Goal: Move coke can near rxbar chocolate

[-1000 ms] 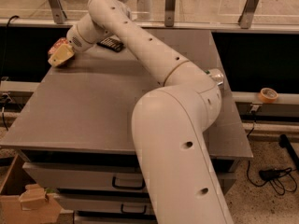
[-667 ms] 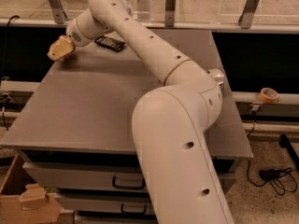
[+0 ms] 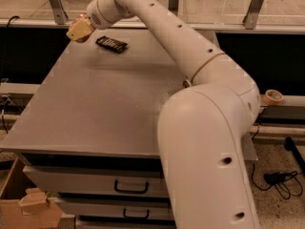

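Now the gripper point(image 3: 79, 29), clasping the coke can point(image 3: 84, 37), hovers just beside the rxbar chocolate point(image 3: 112, 44).

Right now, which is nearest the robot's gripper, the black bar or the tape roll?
The rxbar chocolate, flat on the table beside the gripper at its far corner; the tape roll sits off the table.

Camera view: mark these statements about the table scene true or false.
1. The rxbar lies flat on the table. True.
2. The gripper is over the table's near right corner. False: it is at the far left corner, beside the rxbar.
3. A tape roll sits on the ledge right of the table. True.
4. The drawers stand open. False: the visible drawers are shut.
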{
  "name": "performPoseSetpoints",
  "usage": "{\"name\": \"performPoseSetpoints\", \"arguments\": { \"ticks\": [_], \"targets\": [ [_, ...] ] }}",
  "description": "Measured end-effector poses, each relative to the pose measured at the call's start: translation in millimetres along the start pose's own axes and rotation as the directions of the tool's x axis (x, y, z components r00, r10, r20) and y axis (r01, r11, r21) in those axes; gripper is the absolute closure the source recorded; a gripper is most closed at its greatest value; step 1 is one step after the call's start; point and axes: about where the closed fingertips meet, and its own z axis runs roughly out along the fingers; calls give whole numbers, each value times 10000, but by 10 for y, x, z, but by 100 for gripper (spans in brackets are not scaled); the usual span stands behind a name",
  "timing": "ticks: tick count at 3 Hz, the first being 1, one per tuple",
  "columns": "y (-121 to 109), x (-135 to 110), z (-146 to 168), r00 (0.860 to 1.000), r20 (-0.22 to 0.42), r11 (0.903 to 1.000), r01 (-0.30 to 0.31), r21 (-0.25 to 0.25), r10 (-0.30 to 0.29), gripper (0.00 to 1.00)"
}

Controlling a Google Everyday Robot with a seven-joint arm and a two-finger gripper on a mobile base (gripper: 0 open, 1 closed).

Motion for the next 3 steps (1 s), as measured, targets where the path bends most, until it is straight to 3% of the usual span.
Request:
{"name": "performPoseSetpoints", "arguments": {
  "ticks": [1, 2, 3],
  "targets": [
    [-312, 231, -485, 9991, -406, 9946, -59, 1034, 102, 100],
    [-479, 570, -804, 9952, -837, 9848, -356, 1700, 504, 100],
    [-511, 919, -920, 9877, -1191, 9783, -771, 1924, 1012, 100]
  ]
}}
